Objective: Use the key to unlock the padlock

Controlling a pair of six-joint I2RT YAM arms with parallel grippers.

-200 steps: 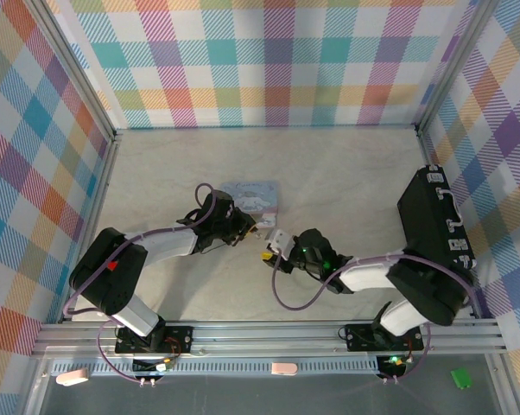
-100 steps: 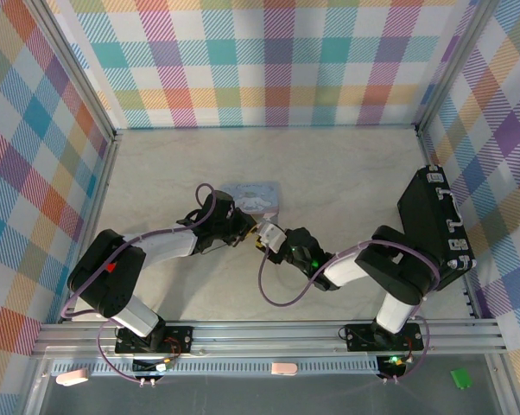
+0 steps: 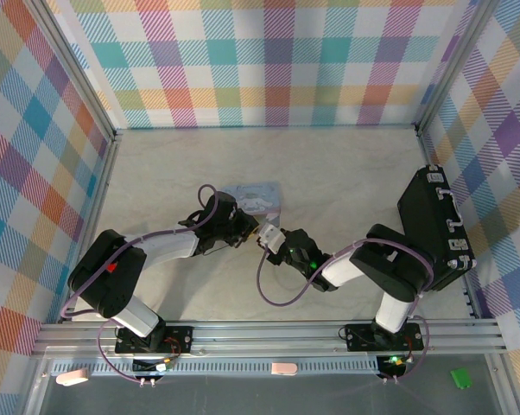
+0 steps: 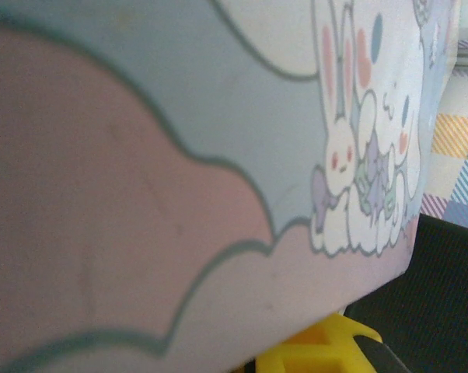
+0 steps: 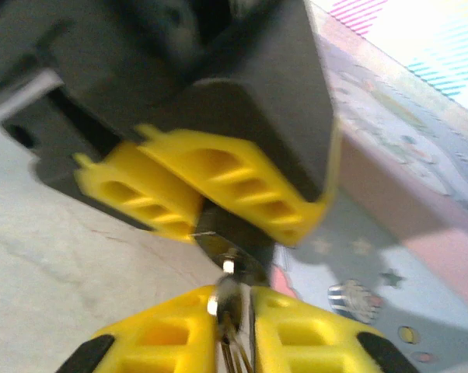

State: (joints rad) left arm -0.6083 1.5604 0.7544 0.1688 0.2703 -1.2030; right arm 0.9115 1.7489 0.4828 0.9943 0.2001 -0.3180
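Just beside the tin box (image 3: 253,197) on the counter (image 3: 346,181), our left end effector (image 5: 199,203) clamps the padlock (image 5: 225,233) and our right end effector (image 5: 234,307) pinches the key (image 5: 228,320) against it, so we judge the turning is left.

Left tool (image 3: 253,230) and right tool (image 3: 266,238), both clamped, nearly touch.

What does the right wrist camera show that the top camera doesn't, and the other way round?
Right wrist camera: the thin key pinched in the right gripper, right at the dark padlock held in the left gripper. Top camera: the whole left arm and right arm, plus the black case. Both: the cartoon tin box, the pale table and the plaid wall.
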